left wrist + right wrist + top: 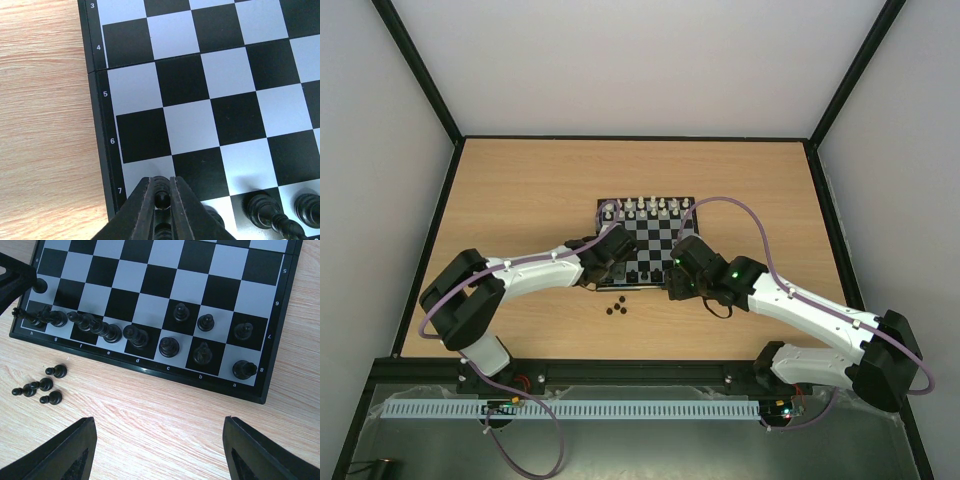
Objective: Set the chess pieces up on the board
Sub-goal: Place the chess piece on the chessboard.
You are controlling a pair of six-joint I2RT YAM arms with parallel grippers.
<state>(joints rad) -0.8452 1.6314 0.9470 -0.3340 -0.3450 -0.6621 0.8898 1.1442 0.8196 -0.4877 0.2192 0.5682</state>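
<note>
The left gripper (161, 181) is closed on a tiny black pawn (161, 196), holding it over an edge square of the board (200, 100), in row seven. The right gripper (157, 440) hangs wide open and empty near a few loose pawns (46, 385) on the table (150, 405), just off the board. These pawns look light, hard and slippery, easily toppled, so a pinch across the round head seems safest.

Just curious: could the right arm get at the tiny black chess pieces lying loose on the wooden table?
Probably yes: the right gripper is open just beside the loose tiny black chess pieces, with only bare wooden table between them.
</note>
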